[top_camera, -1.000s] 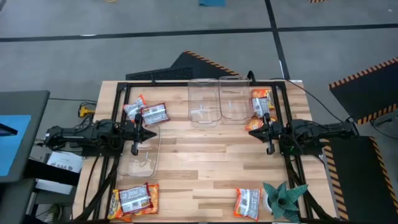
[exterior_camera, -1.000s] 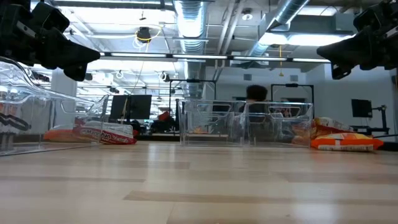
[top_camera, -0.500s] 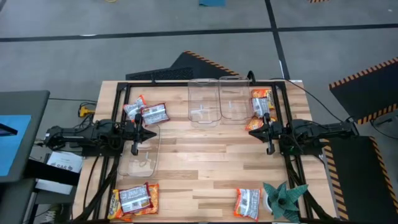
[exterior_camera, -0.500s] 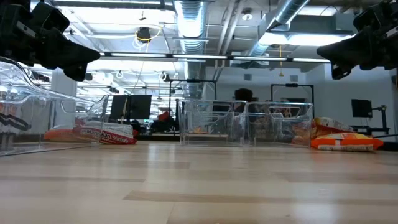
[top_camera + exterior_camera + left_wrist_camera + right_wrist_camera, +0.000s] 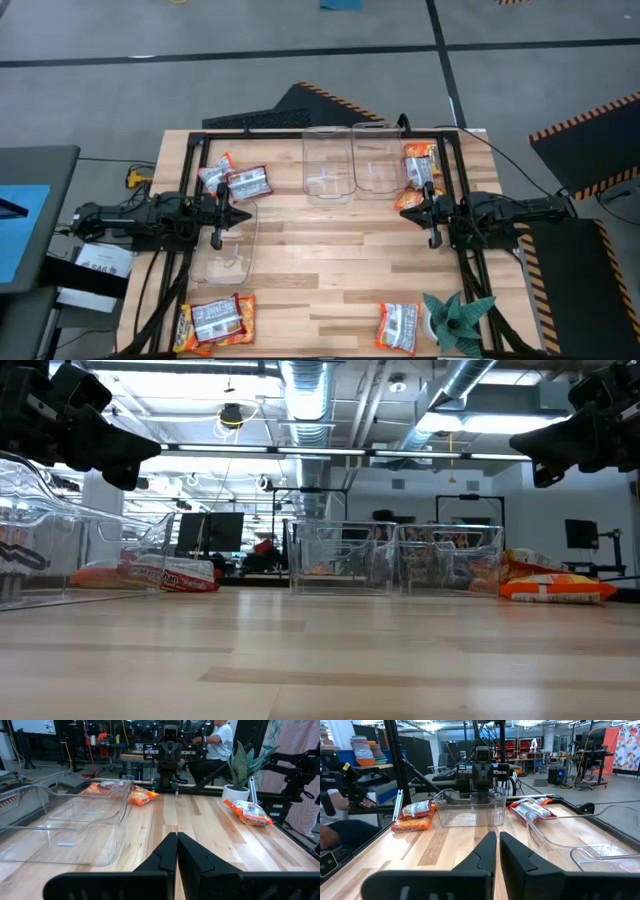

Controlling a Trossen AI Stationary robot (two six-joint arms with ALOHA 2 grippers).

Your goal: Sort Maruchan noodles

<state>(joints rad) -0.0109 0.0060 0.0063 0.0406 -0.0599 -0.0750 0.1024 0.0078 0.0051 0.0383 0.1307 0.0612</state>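
Noodle packets lie flat on the table in groups: two at the far left (image 5: 237, 180), orange-yellow and silver ones at the near left (image 5: 213, 320), one at the near right (image 5: 398, 326), and some at the far right (image 5: 418, 175). My left gripper (image 5: 245, 214) is shut and empty, held above the table at its left side over the edge of a clear bin (image 5: 225, 245). My right gripper (image 5: 405, 213) is slightly open and empty, above the table at its right side, beside the far-right packets. The fingers show in the left wrist view (image 5: 176, 842) and the right wrist view (image 5: 496, 841).
Two clear bins (image 5: 350, 162) stand side by side at the far middle. A teal spiky plant (image 5: 455, 320) stands at the near right corner. Bare wood lies between the two grippers (image 5: 330, 240). A black frame runs around the table's edge (image 5: 190, 140).
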